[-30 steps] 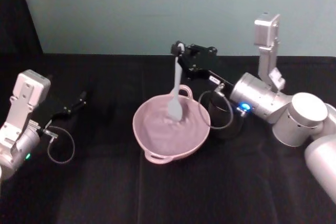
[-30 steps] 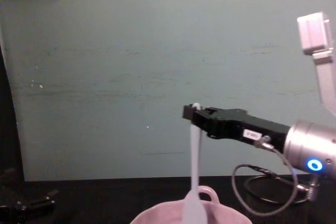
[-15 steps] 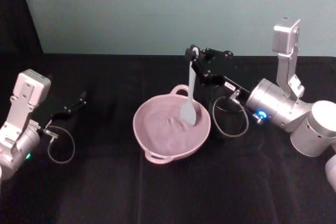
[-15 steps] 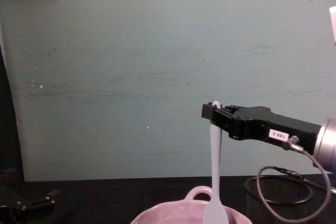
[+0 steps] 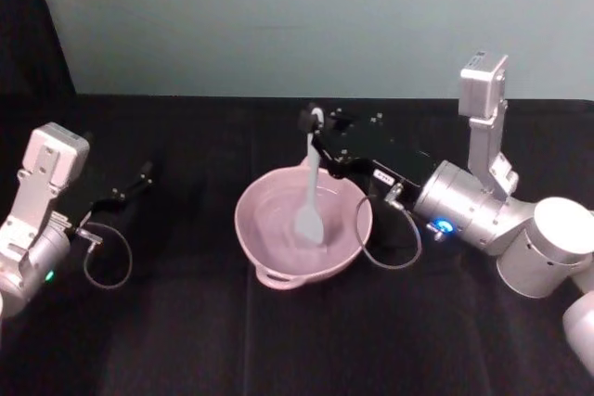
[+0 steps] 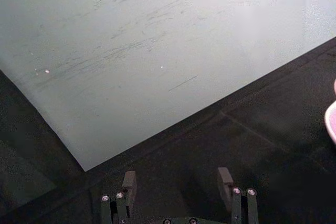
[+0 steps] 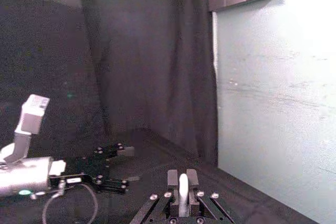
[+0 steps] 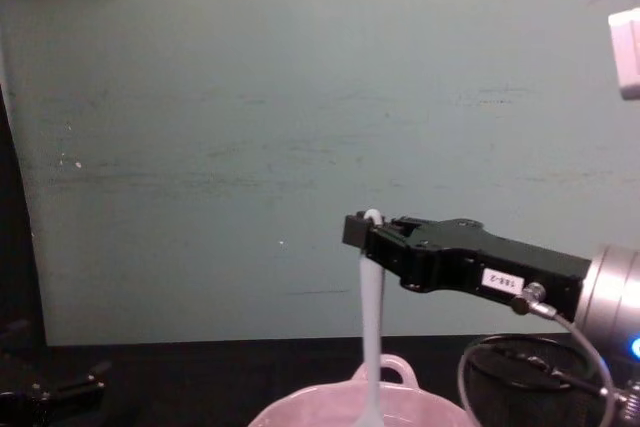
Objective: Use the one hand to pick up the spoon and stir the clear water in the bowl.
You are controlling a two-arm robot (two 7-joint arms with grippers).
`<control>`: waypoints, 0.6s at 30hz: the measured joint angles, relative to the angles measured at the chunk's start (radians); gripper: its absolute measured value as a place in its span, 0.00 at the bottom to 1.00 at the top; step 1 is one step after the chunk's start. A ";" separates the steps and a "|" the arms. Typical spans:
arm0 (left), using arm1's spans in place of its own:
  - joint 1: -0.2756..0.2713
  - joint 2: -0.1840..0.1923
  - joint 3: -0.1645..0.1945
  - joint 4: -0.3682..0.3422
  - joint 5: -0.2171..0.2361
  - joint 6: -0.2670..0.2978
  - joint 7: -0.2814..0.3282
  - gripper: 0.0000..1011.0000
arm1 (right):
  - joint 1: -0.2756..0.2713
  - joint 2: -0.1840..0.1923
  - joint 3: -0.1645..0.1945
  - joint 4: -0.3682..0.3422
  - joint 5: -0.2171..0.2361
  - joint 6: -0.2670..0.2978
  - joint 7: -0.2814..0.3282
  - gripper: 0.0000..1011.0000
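Right gripper (image 5: 312, 121) pinches the top of the spoon (image 5: 308, 201) by its handle above the far side of the bowl (image 5: 239, 222). The spoon hangs nearly upright, its flat head down in the clear water (image 5: 274, 227). Left gripper (image 5: 141, 176) is held above the black table (image 5: 186, 340), well to the left, fingers apart.

White spoon (image 5: 309, 215), glossy pale pink bowl (image 5: 264, 234), black right hand (image 5: 314, 121) with a white label (image 8: 497, 281), black desk (image 5: 186, 322).

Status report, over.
Right black gripper shut on slim white plastic spoon. Spoon head down in pale pink ceramic bowl. Left gripper parked, open. Nothing in the way.
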 joint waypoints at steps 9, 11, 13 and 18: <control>0.000 0.000 0.000 0.000 0.000 0.000 0.000 1.00 | 0.023 -0.036 -0.035 0.021 0.003 -0.002 0.017 0.10; 0.000 0.000 0.000 0.000 0.000 0.000 0.000 1.00 | 0.041 -0.052 -0.043 0.049 0.002 -0.007 0.022 0.10; 0.000 0.000 0.000 0.000 0.000 0.000 0.000 1.00 | 0.055 -0.063 -0.047 0.071 0.002 -0.012 0.027 0.10; 0.000 0.000 0.000 0.000 0.000 0.000 0.000 1.00 | 0.103 -0.099 -0.057 0.157 0.000 -0.029 0.039 0.10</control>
